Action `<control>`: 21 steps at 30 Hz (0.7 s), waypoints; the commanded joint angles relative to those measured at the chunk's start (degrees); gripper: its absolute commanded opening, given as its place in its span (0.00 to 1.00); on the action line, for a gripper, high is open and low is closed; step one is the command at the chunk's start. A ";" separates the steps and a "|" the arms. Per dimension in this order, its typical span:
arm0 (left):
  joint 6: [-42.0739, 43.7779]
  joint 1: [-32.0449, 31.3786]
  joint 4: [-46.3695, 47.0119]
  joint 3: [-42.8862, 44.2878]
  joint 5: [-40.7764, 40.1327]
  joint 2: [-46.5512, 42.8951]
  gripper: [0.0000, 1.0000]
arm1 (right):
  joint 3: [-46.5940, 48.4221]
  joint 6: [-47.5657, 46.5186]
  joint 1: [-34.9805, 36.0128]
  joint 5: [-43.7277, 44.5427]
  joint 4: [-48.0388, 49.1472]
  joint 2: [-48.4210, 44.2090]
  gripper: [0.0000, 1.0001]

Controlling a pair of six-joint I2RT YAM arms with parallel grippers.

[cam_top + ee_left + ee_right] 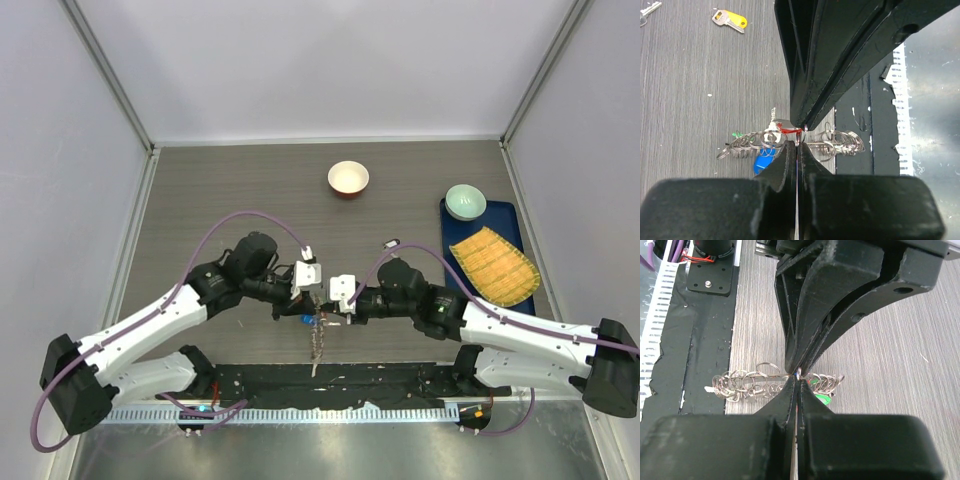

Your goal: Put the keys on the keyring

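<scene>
- The thin grey metal keyring (840, 141), fringed with silvery rings, is held at the near edge of the grey table (200, 200), clamped tight by the left gripper (798, 145) and right gripper (798, 379).
- A yellow-headed key (731, 20) is seen well apart.

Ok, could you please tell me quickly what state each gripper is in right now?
Left gripper: closed, pinching the keyring.
Right gripper: closed, also pinching the keyring.
</scene>
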 commanded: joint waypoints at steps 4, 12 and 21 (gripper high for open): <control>-8.92 0.14 10.39 -4.18 -3.13 -7.69 0.00 | 1.83 -0.24 0.23 0.52 3.22 -1.80 0.01; -17.71 0.32 18.41 -9.98 -8.76 -16.58 0.00 | 1.30 -0.60 0.23 0.52 3.22 -2.50 0.01; -26.15 0.93 28.93 -14.55 -14.56 -22.29 0.00 | 0.95 -0.42 0.23 0.17 3.83 -1.89 0.01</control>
